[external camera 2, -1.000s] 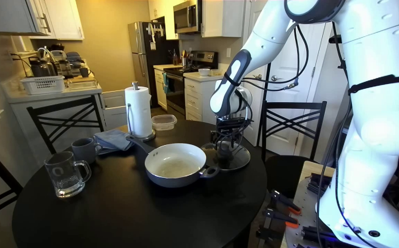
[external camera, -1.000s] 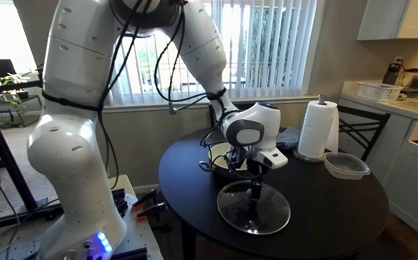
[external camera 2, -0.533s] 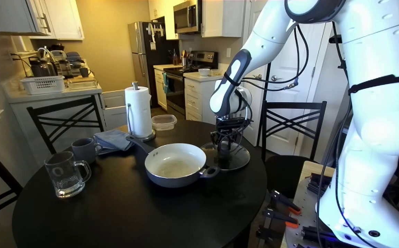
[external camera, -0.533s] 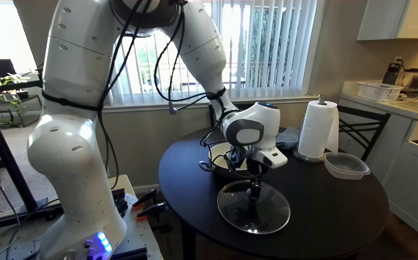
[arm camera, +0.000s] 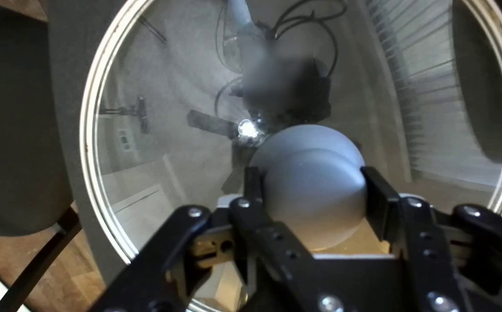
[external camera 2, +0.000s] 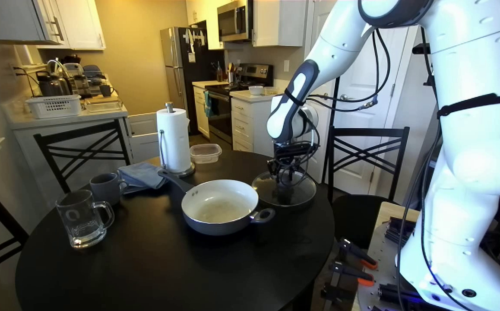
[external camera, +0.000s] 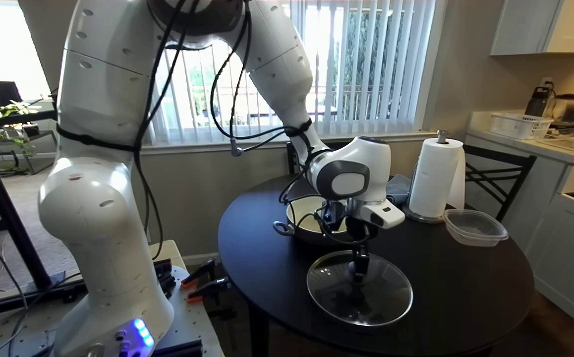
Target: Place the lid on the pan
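Glass lid (external camera: 378, 293) and gripper (arm camera: 313, 186) meet at a single round knob (arm camera: 314, 197), two fingers (arm camera: 380, 203) drawn in, one against each side; that central grip should keep the rim level, though whether it clears the table (external camera 2: 155, 268) I cannot tell. Just beside the lid stands one uncovered pan (external camera 2: 219, 207), presumably set near for a short carry, its long handle (external camera 2: 175, 180) and looped side handle (external camera 2: 256, 220) on opposite sides. Farther out stand one glass mug (external camera 2: 81, 216), one grey mug (external camera 2: 104, 190) and one paper towel roll (external camera 2: 173, 140).
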Action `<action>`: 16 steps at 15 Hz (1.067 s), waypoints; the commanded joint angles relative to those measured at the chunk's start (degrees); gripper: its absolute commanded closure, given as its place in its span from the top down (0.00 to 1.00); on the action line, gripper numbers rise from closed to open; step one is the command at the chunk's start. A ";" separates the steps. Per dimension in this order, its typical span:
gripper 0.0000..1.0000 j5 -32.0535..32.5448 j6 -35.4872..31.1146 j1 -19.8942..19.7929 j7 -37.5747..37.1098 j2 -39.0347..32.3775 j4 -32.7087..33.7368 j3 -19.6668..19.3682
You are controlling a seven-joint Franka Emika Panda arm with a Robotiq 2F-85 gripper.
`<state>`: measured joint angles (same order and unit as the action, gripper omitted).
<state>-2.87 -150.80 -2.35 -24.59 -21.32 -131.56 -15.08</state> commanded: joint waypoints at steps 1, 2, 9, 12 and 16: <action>0.33 4.90 3.13 0.28 -1.51 5.16 1.64 -3.46; 0.33 5.58 3.99 0.07 -1.47 5.98 2.28 -3.89; 0.33 9.52 7.17 0.26 1.32 12.10 2.58 -1.09; 0.33 15.96 7.46 1.33 2.43 16.08 1.90 0.72; 0.33 21.42 8.26 3.06 3.16 17.83 2.66 5.87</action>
<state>15.70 -144.27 -0.25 -23.95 -7.14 -127.95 -12.31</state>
